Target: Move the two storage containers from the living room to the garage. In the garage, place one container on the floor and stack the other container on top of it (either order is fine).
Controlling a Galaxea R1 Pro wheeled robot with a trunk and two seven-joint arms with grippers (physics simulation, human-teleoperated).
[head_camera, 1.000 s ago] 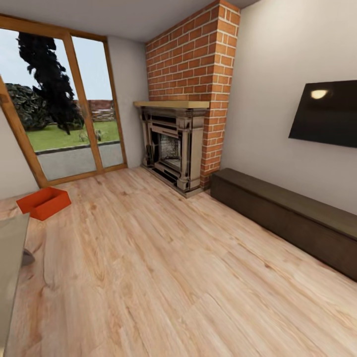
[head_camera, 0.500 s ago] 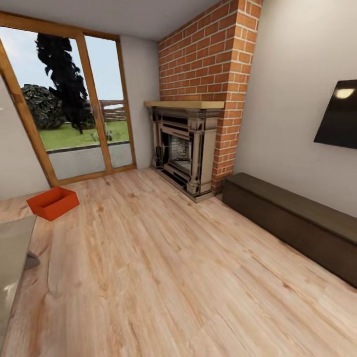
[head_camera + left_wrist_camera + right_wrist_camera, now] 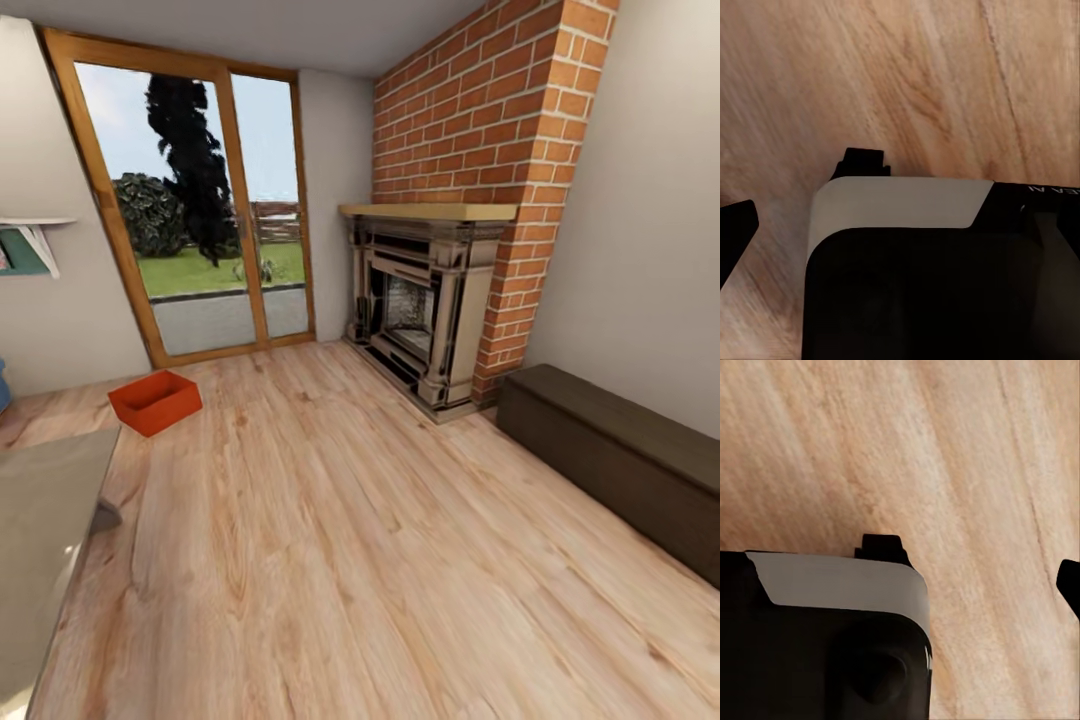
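We see one storage container (image 3: pixel 155 401) on the living room planks near the glass doors (image 3: pixel 205 210); misjudging our approach could nudge it, and both pincers are open and empty

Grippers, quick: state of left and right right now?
Left gripper: fingertips set apart over bare wood floor, open, holding nothing.
Right gripper: fingertips likewise apart over the floor, open, holding nothing.

A storage container (image 3: pixel 155 401) is set on the plank floor (image 3: pixel 330 560) at the left, just before the glass doors (image 3: pixel 205 205). The fireplace (image 3: pixel 425 300) is placed right of the doors, against the brick chimney (image 3: pixel 480 120). A low cabinet (image 3: pixel 620 455) is set along the right wall, right of the fireplace.
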